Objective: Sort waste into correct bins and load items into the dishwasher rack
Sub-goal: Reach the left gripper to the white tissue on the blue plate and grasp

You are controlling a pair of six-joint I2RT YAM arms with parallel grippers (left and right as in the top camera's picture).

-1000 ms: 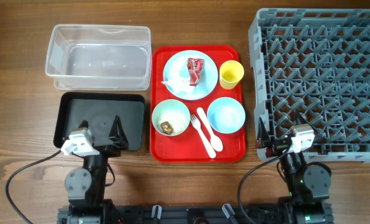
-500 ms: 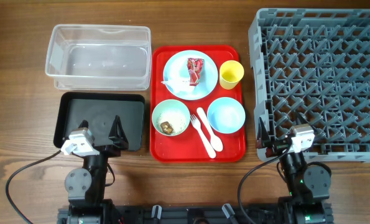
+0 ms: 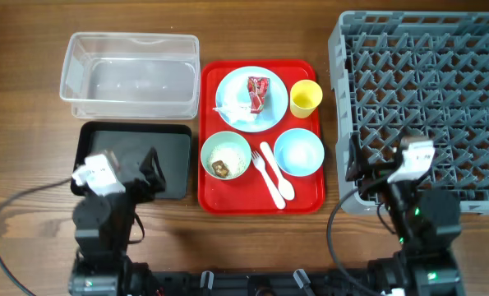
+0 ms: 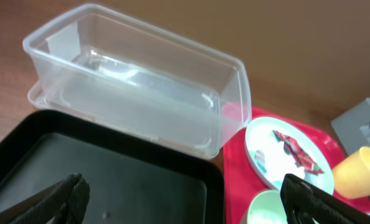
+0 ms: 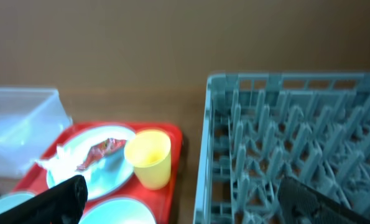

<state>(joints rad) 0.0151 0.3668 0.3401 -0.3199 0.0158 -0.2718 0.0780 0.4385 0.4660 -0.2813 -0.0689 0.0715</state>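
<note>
From above, we are seeing the left gripper (image 3: 133, 168) hovering over the near end of the black tray (image 3: 117, 136), jaws wide apart and holding nothing. The right gripper (image 3: 378, 168) is hanging at the near left corner of the rack (image 3: 425, 82), its jaws equally spread and empty. We are reading both as starting to rise beside their own drop-off spots.

Everything to be sorted is sitting on the red tray (image 3: 260, 204) between them. The wrapper (image 3: 257, 90) and napkin (image 3: 237, 111) are lying on the plate (image 3: 228, 86), and the food lump (image 3: 220, 168) is resting in the green bowl (image 3: 207, 148). The blue bowl (image 3: 299, 152), cup (image 3: 306, 97), fork (image 3: 258, 160) and spoon (image 3: 285, 191) are filling the rest. The clear tub (image 3: 129, 78) is standing empty.

Through the left wrist camera, we are looking between spread fingers (image 4: 73, 193) across the black tray to the tub, with the plate off to the right.

Through the right wrist camera, the cup is standing behind the blue bowl, touching or nearly touching the plate. We are judging that the cup and the rack wall are crowding any reach for the wrapper from this side.
</note>
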